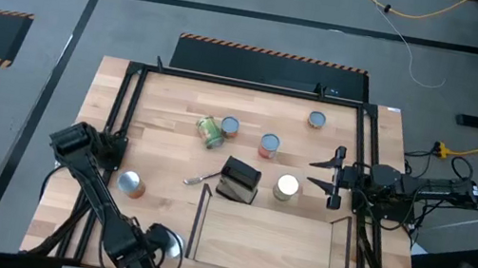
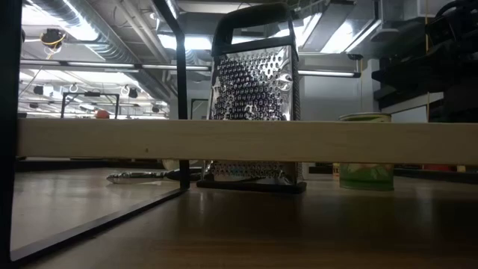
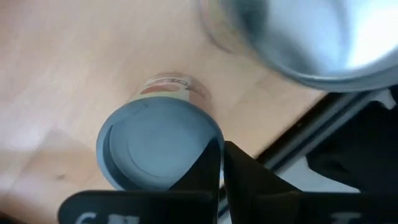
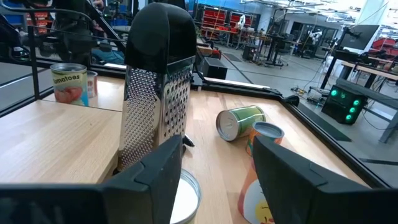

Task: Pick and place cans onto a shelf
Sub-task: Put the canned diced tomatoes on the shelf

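My left gripper point(image 3: 222, 177) is shut, over the rim of an upright can point(image 3: 158, 146) with a pale-blue top and a red-orange label. That arm's end point(image 1: 140, 258) is by the table's near-left corner, next to a silver-topped can point(image 1: 166, 241). My right gripper point(image 1: 333, 178) is open and empty at the table's right, level, pointing left at a white-topped can point(image 1: 285, 187). Several more cans point(image 1: 269, 145) stand on the table. A green one point(image 1: 210, 131) lies on its side. The shelf point(image 1: 264, 249) stands at the near edge. My left gripper's shut fingers point(image 3: 208, 168) come from above and show in front of the pale-blue can's rim point(image 3: 214, 134). I cannot tell whether they touch it. The can stands upright on the table.
A black-handled metal grater point(image 1: 239, 179) stands just beyond the shelf, with a utensil point(image 1: 198, 180) beside it. A black frame point(image 1: 125, 97) rings the table. A blurred silver round thing point(image 3: 311, 37) fills the far part of the left wrist view.
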Controlling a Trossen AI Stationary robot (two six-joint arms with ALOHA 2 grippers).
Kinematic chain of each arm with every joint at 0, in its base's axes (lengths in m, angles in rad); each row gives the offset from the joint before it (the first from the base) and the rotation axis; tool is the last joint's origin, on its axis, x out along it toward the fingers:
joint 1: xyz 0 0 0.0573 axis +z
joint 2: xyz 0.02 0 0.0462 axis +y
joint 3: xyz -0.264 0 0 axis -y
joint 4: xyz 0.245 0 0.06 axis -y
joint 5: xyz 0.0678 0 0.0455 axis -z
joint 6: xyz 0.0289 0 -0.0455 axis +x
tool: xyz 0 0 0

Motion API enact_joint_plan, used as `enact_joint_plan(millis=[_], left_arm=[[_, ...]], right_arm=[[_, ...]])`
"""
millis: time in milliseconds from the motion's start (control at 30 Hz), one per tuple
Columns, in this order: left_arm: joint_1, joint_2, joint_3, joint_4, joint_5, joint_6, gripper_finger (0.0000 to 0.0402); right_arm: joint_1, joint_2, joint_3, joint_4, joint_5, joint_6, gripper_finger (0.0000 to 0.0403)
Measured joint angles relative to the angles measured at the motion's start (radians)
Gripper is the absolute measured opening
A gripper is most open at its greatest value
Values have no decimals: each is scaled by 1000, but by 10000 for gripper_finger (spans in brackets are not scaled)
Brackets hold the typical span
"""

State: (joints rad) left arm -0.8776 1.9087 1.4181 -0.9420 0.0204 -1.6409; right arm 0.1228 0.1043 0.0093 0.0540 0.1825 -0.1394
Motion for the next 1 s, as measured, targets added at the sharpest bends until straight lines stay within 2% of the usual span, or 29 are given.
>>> enact_joint_plan(millis=[300,467,800,1000], left_arm=[[0,-22,6,5,24,3,2],[0,-23,57,-14,23,28,1],[3,-25,323,-241,41,89,1],[40,-26,478,-324,41,156,0]], right_arm=[[0,0,0,0,0,0,200],[0,0,0,0,0,0,200],[0,0,0,0,0,0,200],[0,0,0,0,0,0,200]])
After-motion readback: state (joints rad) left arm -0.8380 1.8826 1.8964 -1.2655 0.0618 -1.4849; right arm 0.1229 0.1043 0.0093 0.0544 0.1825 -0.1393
